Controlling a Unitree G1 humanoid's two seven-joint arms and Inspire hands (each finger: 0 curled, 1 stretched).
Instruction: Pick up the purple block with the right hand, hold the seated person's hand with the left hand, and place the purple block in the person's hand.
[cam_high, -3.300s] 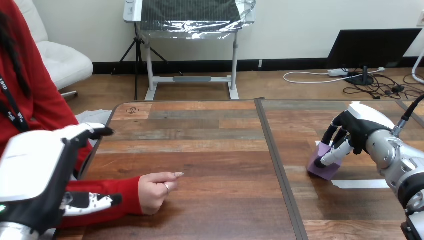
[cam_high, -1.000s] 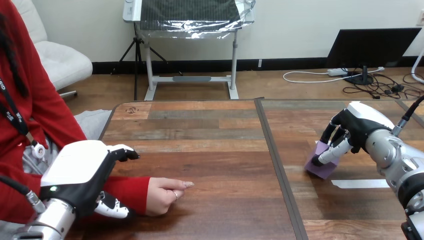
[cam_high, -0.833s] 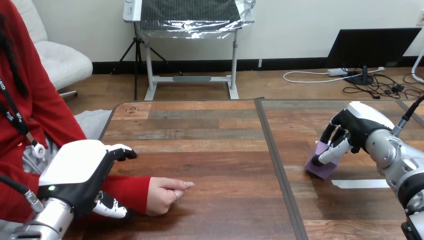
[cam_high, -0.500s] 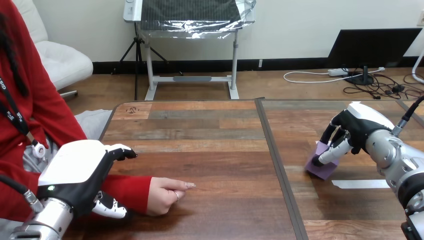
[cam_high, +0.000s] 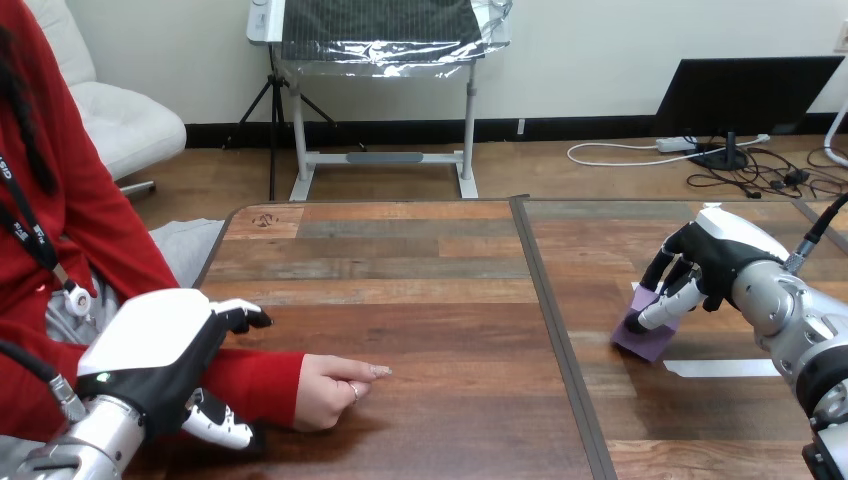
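- right robot hand (cam_high: 712, 258) at the view's right, closed on the block (cam_high: 648, 342), with its fingers (cam_high: 662, 308) curled round the block from above
- block is purple, partly hidden under that hand, only its near face and part of its top show
- block is down at the surface (cam_high: 420, 300); can't tell if it touches or is lifted just clear
- it's on the right panel of the surface, just right of the dark seam (cam_high: 562, 340)
- white tape strip (cam_high: 720, 368) lies flat on the same panel, just beside the block on the near right, not touching it
- right forearm is silver, enters from the lower right edge and angles up and left to the block
- left robot hand (cam_high: 150, 350) at lower left, white back facing up, over the person's forearm (cam_high: 262, 378) in the red sleeve, just behind the wrist
- the left robot hand doesn't grip that forearm, only sits over it
- person's hand (cam_high: 332, 380) rests on the left panel, palm down, loosely curled, one finger pointing right toward the seam
- left robot hand is beside the person's hand on the sleeve side, not on the hand itself
- person's hand and block are well apart, with the seam between them
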